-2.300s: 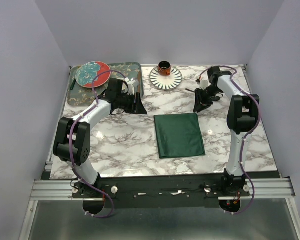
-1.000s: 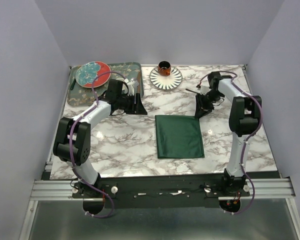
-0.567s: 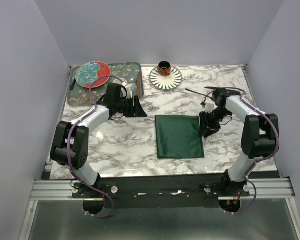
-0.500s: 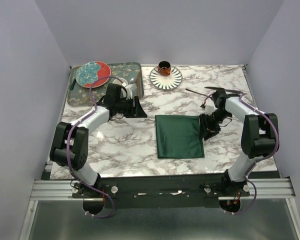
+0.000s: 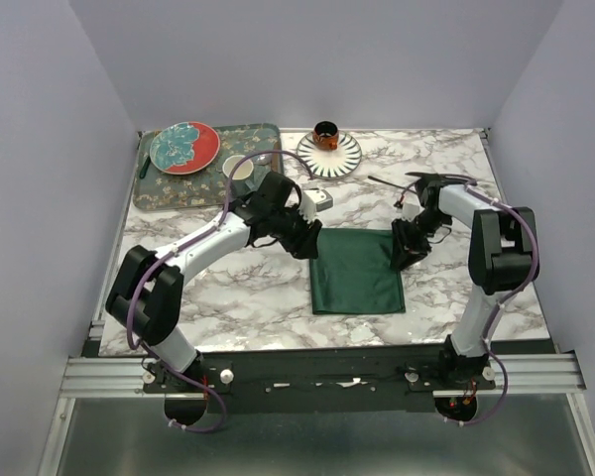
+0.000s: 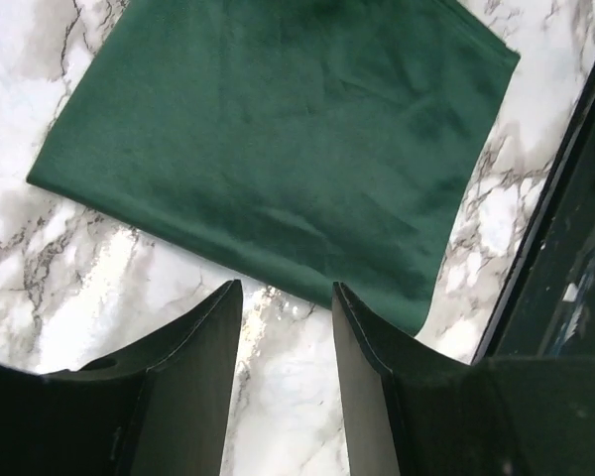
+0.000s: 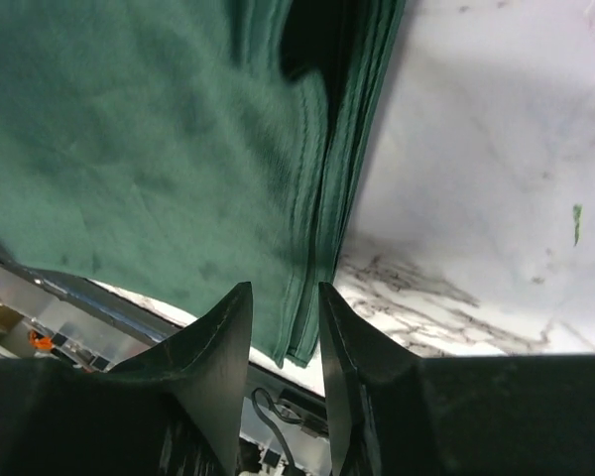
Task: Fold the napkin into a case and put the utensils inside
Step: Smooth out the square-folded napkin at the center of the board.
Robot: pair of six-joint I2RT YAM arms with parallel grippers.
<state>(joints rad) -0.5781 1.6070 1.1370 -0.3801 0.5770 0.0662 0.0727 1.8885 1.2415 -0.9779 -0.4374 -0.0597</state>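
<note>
Left claw (image 6: 286, 293) has swung over opposite right claw (image 7: 280, 293), both slightly parted, empty, napkin (image 5: 357, 273) just ahead, so folding looks imminent.

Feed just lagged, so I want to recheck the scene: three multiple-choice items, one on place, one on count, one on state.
1. Where on the table is the napkin? A far-left corner B centre C near-right corner
2. How many plates? A one B two C four
3. The left jaws are: A open, empty B shut on the napkin C shut on a fork
Answers: B, it lies mid-table; B, red plate on the tray plus a striped plate; A, bare table shows between them.
</note>
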